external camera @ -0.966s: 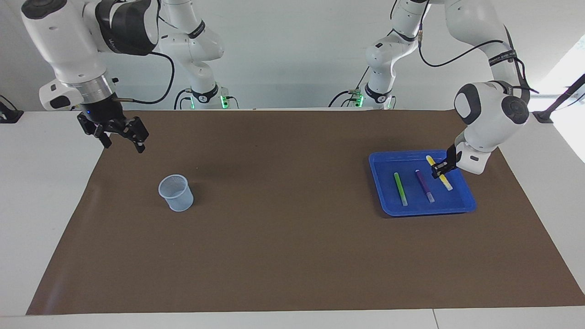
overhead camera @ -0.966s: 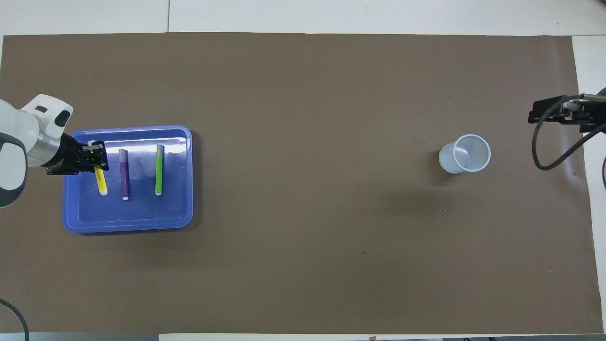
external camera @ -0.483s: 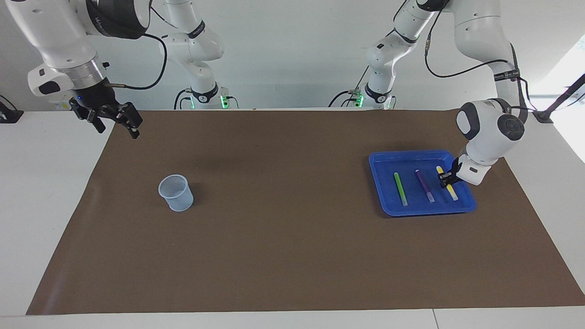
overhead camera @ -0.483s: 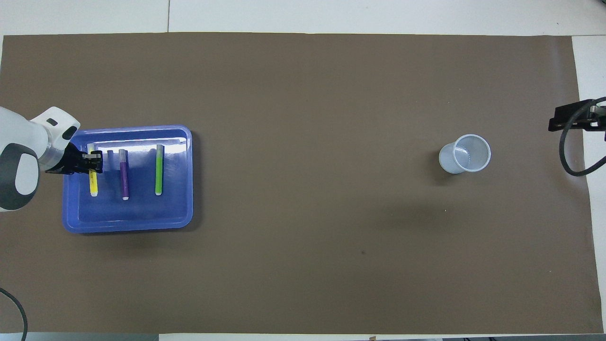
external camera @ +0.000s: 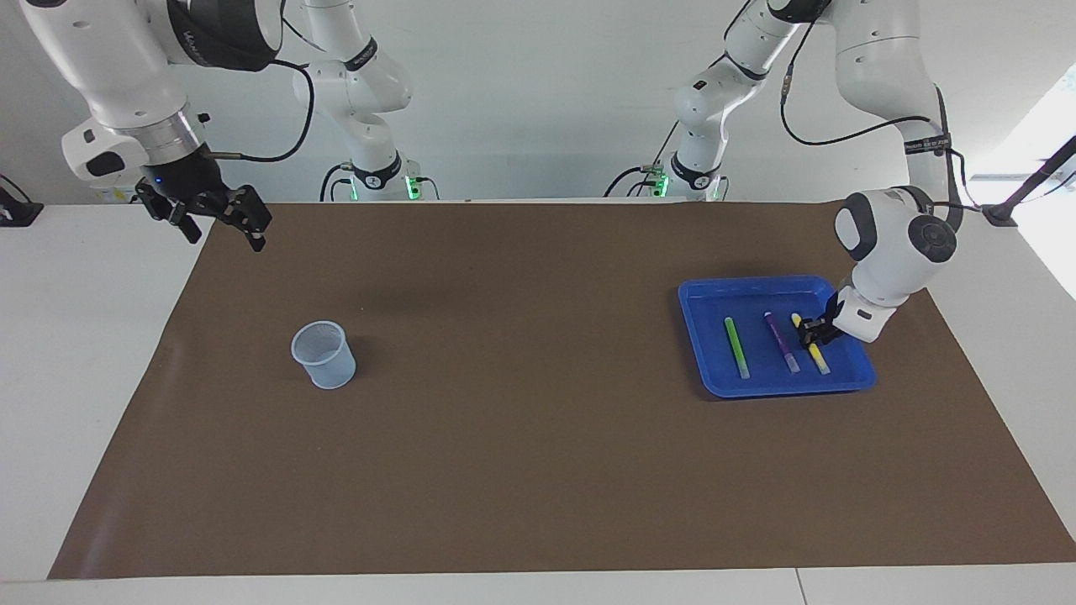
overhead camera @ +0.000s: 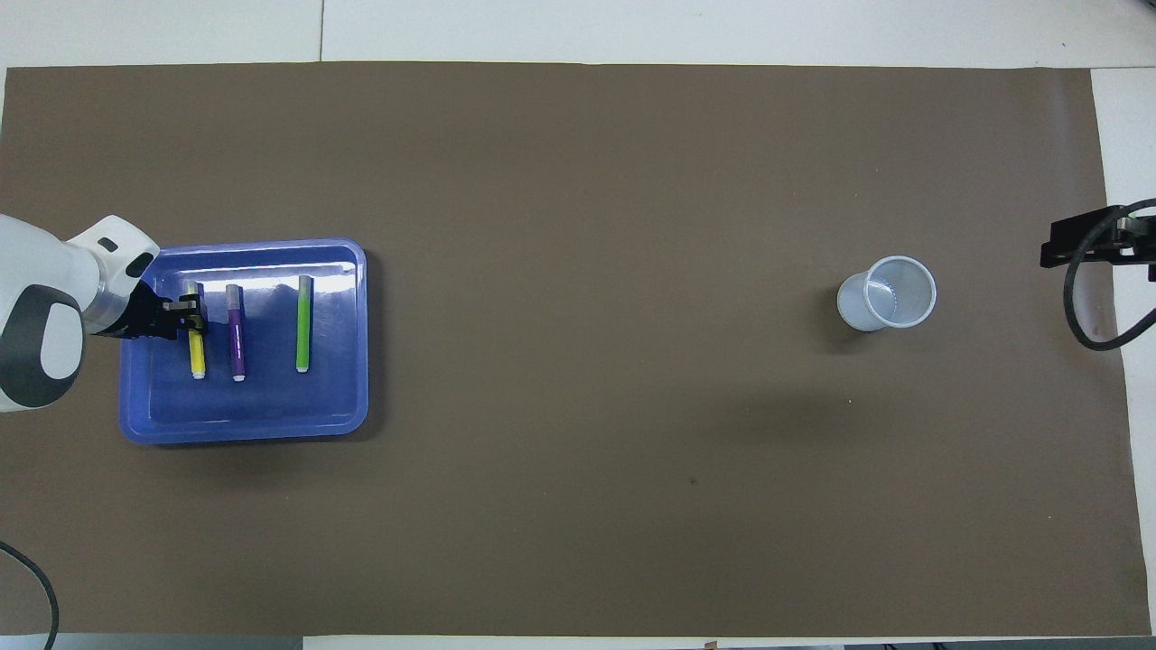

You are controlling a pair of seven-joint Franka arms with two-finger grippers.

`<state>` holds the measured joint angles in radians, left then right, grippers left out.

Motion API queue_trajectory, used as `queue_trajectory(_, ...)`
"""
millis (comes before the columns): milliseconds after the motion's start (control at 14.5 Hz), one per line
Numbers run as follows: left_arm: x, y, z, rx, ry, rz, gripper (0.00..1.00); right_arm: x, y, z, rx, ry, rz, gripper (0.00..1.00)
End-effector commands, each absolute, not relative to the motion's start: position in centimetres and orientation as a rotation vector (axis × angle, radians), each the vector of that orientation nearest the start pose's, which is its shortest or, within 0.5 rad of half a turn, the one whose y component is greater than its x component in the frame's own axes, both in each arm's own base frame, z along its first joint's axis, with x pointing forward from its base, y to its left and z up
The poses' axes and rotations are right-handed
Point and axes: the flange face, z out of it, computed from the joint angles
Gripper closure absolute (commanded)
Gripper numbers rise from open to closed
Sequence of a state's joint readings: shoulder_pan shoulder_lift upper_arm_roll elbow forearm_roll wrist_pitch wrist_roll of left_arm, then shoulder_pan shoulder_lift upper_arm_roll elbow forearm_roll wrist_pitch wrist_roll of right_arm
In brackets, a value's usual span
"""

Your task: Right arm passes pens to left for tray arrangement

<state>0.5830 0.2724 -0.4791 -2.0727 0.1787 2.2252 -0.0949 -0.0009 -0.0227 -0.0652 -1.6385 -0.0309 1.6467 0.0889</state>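
With green pen (external camera: 737, 347) and purple pen (external camera: 781, 342) lying in the blue tray (external camera: 698, 336), the left claw (external camera: 812, 330) releases the yellow pen (external camera: 817, 357) at the purple's three o'clock in the facing view, while the right claw (external camera: 217, 220) waits spread and empty.

Both arms were glossy white with dark joint patches, silver wrist rings and black cables; the right pincer (external camera: 220, 225) carried a blue light.
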Motion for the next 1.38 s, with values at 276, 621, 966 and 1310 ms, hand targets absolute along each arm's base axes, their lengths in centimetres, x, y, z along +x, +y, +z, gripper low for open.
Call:
queue_trajectory(276, 56.8, 7.4, 30.6, -3.110, -0.121, 0.113, 0.00, 55.3, -2.9, 61.5, -3.179, 0.190, -0.040, 0.00)
queue_trajectory(621, 58.1, 7.1, 33.8, -3.094, -0.124, 0.121, 0.00, 55.2, -2.5, 61.3, -3.174, 0.173, -0.021, 0.00)
queue_trajectory(966, 59.4, 3.1, 38.0, -3.079, -0.043, 0.091, 0.00, 55.0, -2.7, 61.4, -3.172, 0.166, -0.005, 0.00)
queue_trajectory(1310, 59.3, 1.7, 39.0, -3.073, -0.007, 0.070, 0.00, 54.1, -3.0, 63.2, -3.157, 0.130, 0.087, 0.00)
